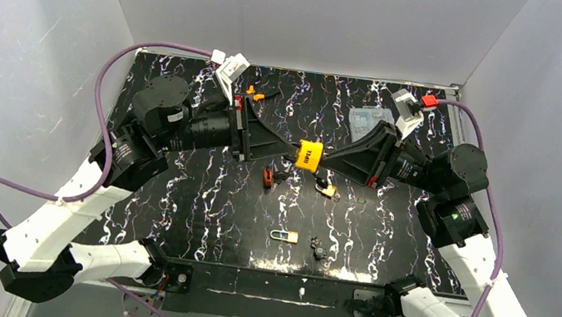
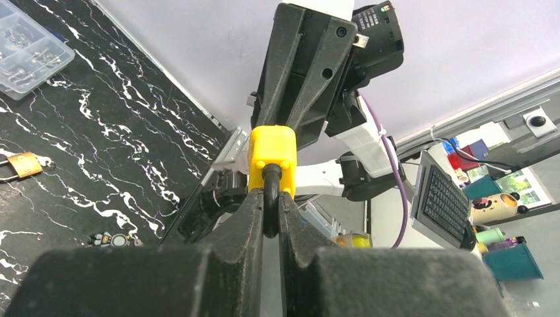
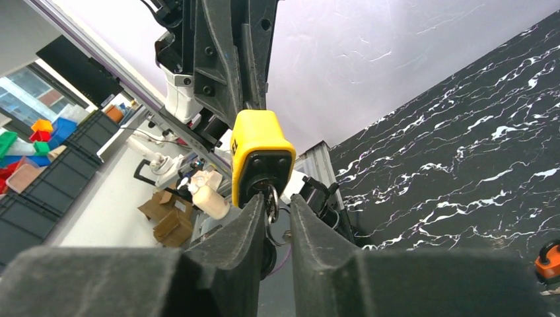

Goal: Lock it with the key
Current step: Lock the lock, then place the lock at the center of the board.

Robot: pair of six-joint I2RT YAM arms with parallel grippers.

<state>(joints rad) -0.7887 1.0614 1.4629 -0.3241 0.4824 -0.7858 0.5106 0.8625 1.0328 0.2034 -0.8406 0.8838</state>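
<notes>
A yellow padlock hangs in mid-air above the middle of the black marbled table, between my two grippers. My left gripper is shut on the padlock's black shackle, the fingers pinching it from both sides just below the yellow body. My right gripper faces the lock's base. A metal key with a ring sticks out of the keyhole there. The right fingers straddle the key: it lies against the left finger, and a gap shows to the right finger.
On the table below lie a small brass padlock, another brass padlock, a red item and a small black piece. A clear plastic box and an orange piece sit at the back.
</notes>
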